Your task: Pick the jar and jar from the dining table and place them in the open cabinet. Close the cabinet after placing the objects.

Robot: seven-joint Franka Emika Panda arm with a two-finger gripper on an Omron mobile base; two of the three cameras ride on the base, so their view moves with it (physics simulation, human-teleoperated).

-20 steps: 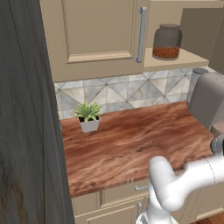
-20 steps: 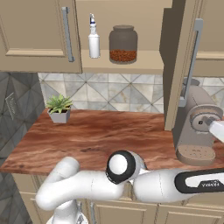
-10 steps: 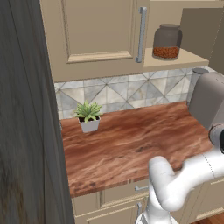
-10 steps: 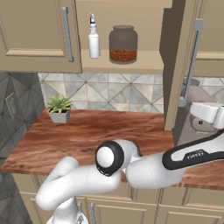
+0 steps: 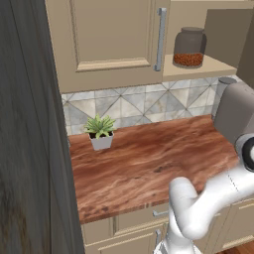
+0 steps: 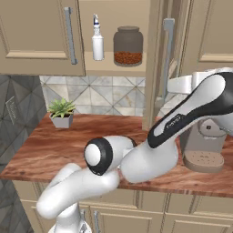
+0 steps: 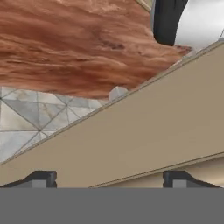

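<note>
My gripper (image 7: 109, 178) had its two dark fingertips spread wide apart with nothing between them, and just ahead of them I saw a flat beige panel, which I took for the open cabinet door (image 6: 160, 68); I could not tell whether the tips touched it. From the right base camera, my white arm (image 6: 191, 109) reached up and to the right, past that door's outer face, beside the coffee machine (image 6: 205, 145).

The jar (image 6: 128, 45) with the reddish-brown grains stood upright on the cabinet shelf (image 6: 113, 69), well off to the left of the gripper, beyond the open door. Just beside the jar, further from my hand, stood the white spray bottle (image 6: 97, 38), also upright and apart from it. Left of the shelf hung a closed cabinet door (image 6: 36, 36) with a long silver bar handle (image 6: 69, 34).

Below all this ran the reddish wood countertop (image 6: 41, 145), with a small potted plant (image 6: 61, 113) by the tiled backsplash (image 6: 109, 100), well away from the gripper.
</note>
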